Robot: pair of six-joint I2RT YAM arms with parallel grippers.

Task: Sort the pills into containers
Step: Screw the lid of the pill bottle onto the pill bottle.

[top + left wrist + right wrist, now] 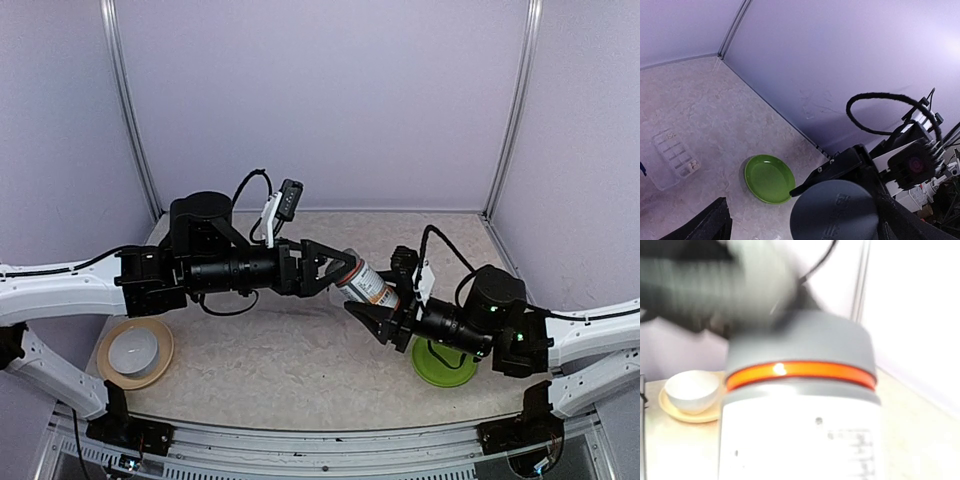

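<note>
A clear bottle (368,283) with a white-and-orange label is held tilted above the middle of the table, its gray cap (837,212) pointing left. My right gripper (380,308) is shut on the bottle's body, and the bottle (800,430) fills the right wrist view. My left gripper (340,268) stands open around the cap. In the left wrist view one finger (707,225) stays well away from the cap and the other lies close beside it. No loose pills are plainly visible, and no small vial is in view.
A flat green plate (443,365) lies at the near right under the right arm. A white bowl on a tan plate (134,350) sits at the near left. A clear compartment box (672,155) with pale bits at one end lies on the table. Walls close in the back and sides.
</note>
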